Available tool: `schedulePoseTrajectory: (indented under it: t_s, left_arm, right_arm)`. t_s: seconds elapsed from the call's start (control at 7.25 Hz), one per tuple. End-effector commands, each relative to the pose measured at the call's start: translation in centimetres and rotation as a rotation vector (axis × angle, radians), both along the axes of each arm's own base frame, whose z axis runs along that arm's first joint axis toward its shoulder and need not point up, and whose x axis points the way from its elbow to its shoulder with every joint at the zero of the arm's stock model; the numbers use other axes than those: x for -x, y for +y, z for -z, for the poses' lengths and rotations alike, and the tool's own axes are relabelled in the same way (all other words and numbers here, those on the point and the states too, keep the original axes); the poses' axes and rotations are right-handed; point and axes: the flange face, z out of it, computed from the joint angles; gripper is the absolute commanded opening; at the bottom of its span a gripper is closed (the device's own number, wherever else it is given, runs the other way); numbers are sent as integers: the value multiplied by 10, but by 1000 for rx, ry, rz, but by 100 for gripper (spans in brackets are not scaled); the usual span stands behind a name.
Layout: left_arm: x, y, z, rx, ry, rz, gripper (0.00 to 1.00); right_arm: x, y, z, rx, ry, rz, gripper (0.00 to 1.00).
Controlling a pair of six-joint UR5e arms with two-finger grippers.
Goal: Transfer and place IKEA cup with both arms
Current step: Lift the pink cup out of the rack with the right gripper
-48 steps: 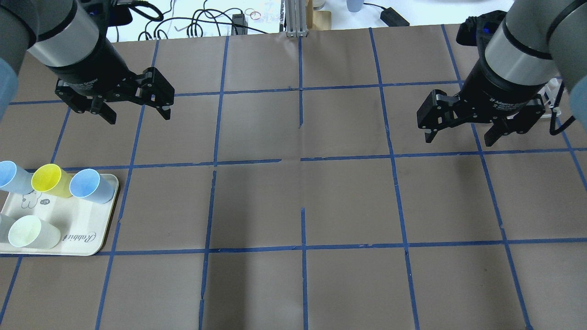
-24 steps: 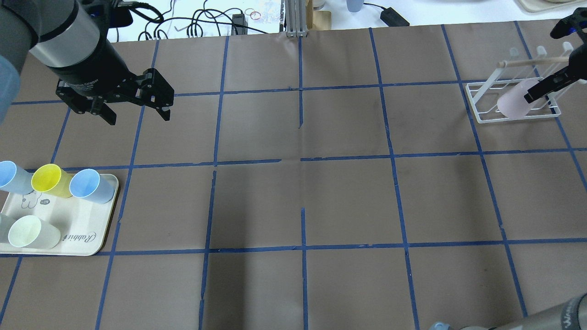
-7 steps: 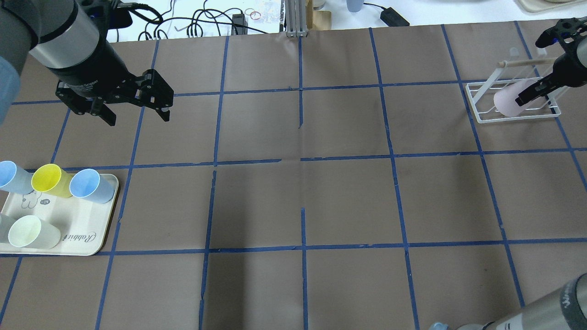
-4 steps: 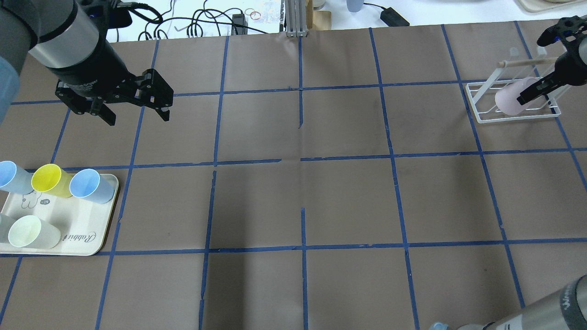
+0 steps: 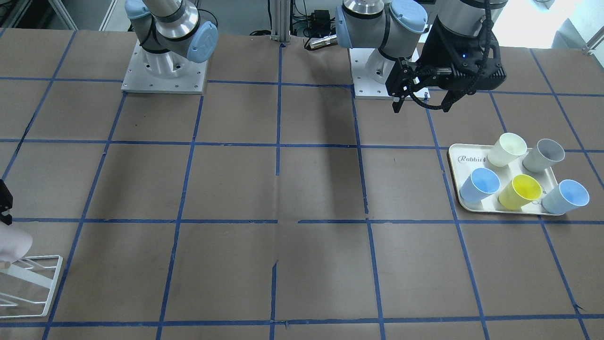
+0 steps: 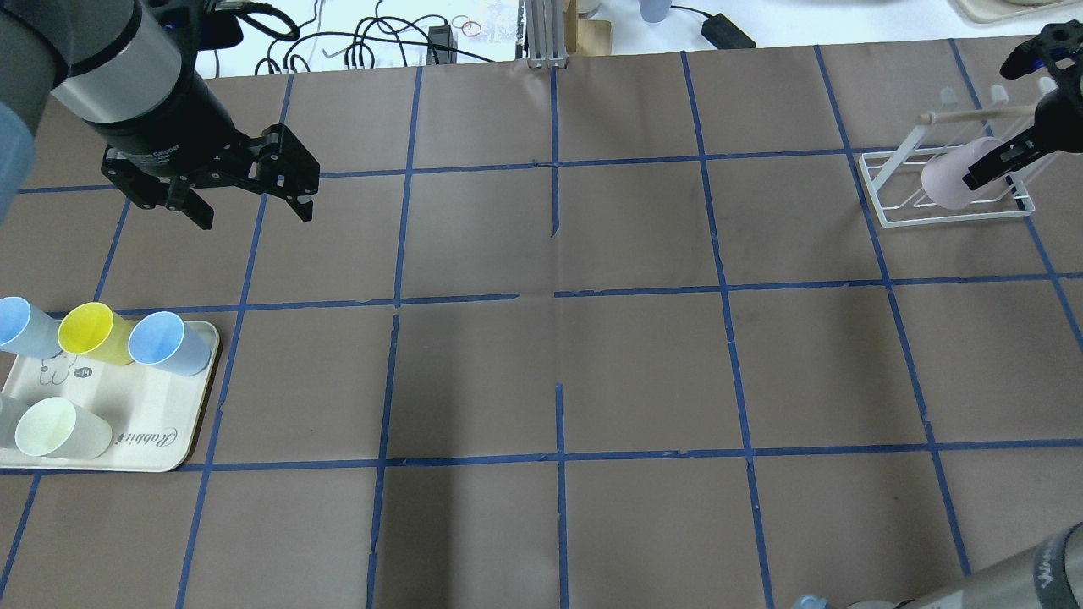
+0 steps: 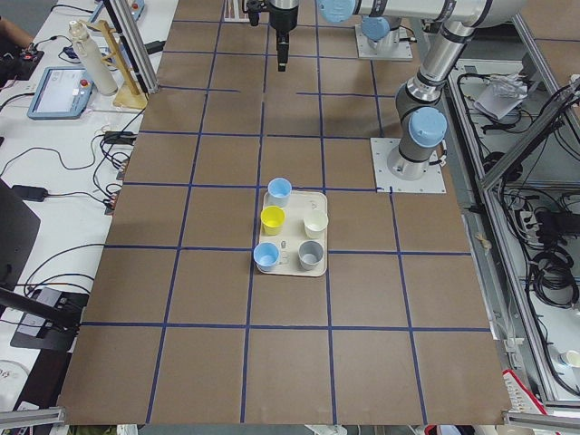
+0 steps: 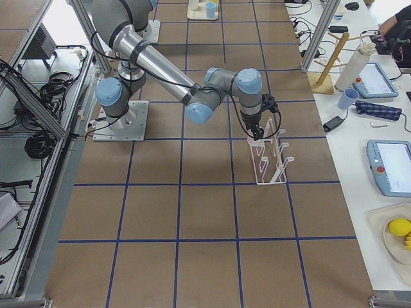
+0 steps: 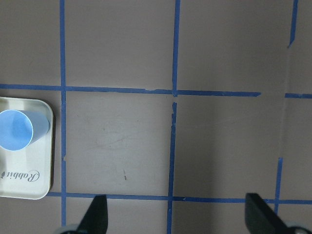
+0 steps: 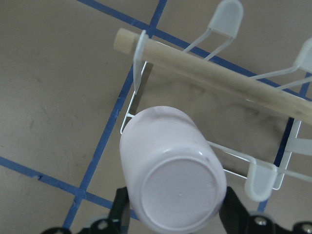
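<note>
The pale pink IKEA cup (image 6: 949,178) is at the white wire rack (image 6: 897,216) at the far right of the table. My right gripper (image 6: 986,165) is shut on it. In the right wrist view the cup (image 10: 173,165) shows bottom-first between the two fingers (image 10: 122,207), just above the rack's wire base. In the front-facing view the cup (image 5: 12,243) is at the left edge. My left gripper (image 6: 245,190) is open and empty, hovering over the far left of the table, beyond the tray.
A cream tray (image 6: 144,423) at the near left holds two light blue cups (image 6: 165,342), a yellow cup (image 6: 89,331), a cream-white cup (image 6: 51,427) and a grey cup (image 5: 545,155). The rack has a wooden dowel (image 10: 209,78) and upright prongs. Cables lie beyond the table's far edge.
My right gripper has moved down to the rack and closed on the pink cup. My left arm has not moved.
</note>
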Motion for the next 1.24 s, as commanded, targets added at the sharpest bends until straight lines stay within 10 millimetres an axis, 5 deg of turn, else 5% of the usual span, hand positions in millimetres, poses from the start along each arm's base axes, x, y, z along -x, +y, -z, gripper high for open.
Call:
schedulePoseTrajectory:
  t_s: [0.0,0.55,0.83,1.1]
  left_arm:
    - [0,1,0,0,0,0,100]
    - [1,7,3,-4,11,1,100]
    - [-5,6,3,-5,8,59,100]
    - [-13,11,-2,-10,62,69,100]
  right_arm:
    - [-8,14,-34,-17,-6,2,0]
    - [-25,50,-104,-7,46,7,0]
    - [-100,70,-130,-49,-46,-82,0]
    - [-185,62,-130,-55,-168,-60,0]
